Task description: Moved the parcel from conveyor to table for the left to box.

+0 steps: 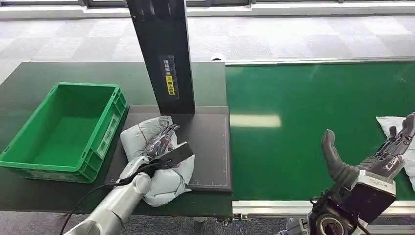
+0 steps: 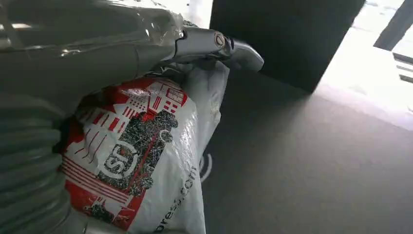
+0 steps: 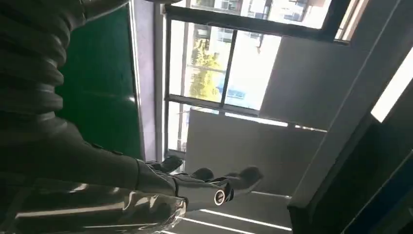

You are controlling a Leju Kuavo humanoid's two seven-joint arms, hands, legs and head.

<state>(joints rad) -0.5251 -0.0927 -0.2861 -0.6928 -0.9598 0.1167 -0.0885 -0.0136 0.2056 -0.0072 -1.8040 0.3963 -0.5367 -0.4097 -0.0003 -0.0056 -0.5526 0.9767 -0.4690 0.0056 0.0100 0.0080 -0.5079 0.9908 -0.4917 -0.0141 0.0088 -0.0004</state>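
A white plastic parcel [image 1: 166,183] with red and black print [image 2: 131,141] lies on the black mat [image 1: 210,147] of the table, just right of the green crate [image 1: 63,129]. My left hand [image 1: 164,144] lies over the top of the parcel and grips it, with the bag pressed against the palm in the left wrist view and the thumb [image 2: 214,43] reaching past its edge. My right hand [image 1: 386,154] hovers over the green conveyor [image 1: 303,98] at the near right, fingers spread and holding nothing [image 3: 204,183]. A second white parcel [image 1: 391,125] lies on the belt just beyond it.
The crate is empty, and its near right corner is close to the parcel. A black upright post [image 1: 164,54] stands at the back of the mat, right behind the parcel. The conveyor's metal front rail [image 1: 274,208] runs along the near edge.
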